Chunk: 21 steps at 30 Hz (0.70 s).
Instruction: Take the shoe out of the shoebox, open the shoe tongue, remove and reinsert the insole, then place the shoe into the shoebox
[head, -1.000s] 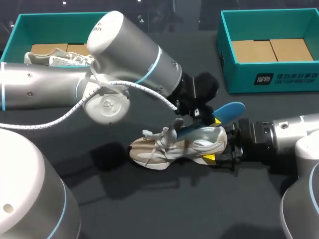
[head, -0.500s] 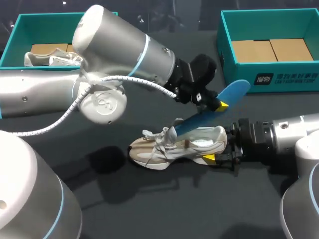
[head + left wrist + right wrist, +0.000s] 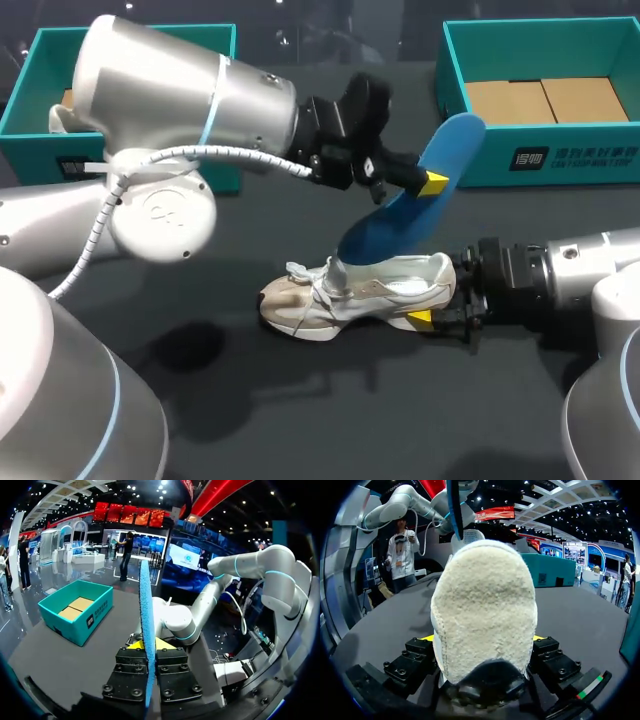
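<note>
**Insole drawn up while the heel is held down**

Jaws of the left gripper point(image 3: 422, 185) are pressed together on the blue insole point(image 3: 400, 215), pinching it edge-on near its heel end, right of centre in the upper half of the head view. From that grip the insole slopes down to the shoe point(image 3: 350, 295). Its lower tip meets the shoe's opening behind the laces, and I cannot tell whether it is wholly free.

Jaws of the right gripper point(image 3: 445, 298) clamp the shoe's heel from both sides, just right of the frame's middle. I judge this anchors the shoe on the table point(image 3: 300, 400), so the pull takes only the insole. The shoe stands on its sole, toe pointing left.

Farther out, a teal shoebox point(image 3: 540, 150) waits at upper right, well apart. A second shoebox point(image 3: 40, 60) at upper left holds a second shoe point(image 3: 60, 115), mostly hidden behind the left arm.
</note>
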### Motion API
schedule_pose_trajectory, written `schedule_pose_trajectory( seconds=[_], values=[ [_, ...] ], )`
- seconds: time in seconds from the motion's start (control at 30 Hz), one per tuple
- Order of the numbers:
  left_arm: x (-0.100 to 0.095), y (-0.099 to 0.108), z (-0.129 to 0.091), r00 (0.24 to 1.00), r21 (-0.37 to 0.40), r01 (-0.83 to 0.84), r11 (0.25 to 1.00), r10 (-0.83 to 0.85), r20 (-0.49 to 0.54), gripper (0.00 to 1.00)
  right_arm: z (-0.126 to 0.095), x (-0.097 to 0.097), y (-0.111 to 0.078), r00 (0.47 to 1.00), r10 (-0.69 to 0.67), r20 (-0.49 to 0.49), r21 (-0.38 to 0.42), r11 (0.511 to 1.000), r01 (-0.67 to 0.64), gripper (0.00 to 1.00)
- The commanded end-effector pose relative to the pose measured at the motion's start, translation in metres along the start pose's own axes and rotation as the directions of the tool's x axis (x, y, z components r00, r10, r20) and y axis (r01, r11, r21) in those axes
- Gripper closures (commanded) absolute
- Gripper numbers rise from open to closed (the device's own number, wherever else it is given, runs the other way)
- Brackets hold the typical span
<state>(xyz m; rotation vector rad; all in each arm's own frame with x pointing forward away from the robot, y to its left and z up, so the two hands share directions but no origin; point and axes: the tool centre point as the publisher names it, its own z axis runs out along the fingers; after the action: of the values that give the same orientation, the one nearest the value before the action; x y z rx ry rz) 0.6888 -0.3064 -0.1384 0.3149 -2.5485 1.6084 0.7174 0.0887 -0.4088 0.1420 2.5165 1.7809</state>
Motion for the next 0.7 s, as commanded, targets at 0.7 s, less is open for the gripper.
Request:
schedule_pose_trajectory(
  seconds=[0.7],
  values=[
    [0.026, -0.049, -0.096, 0.978, 0.257, 0.19, 0.948, -0.161, -0.129, 1.0, 0.0, 0.001, 0.0, 1.0, 0.0, 0.0, 0.003, 1.0, 0.0, 1.0]
  ],
)
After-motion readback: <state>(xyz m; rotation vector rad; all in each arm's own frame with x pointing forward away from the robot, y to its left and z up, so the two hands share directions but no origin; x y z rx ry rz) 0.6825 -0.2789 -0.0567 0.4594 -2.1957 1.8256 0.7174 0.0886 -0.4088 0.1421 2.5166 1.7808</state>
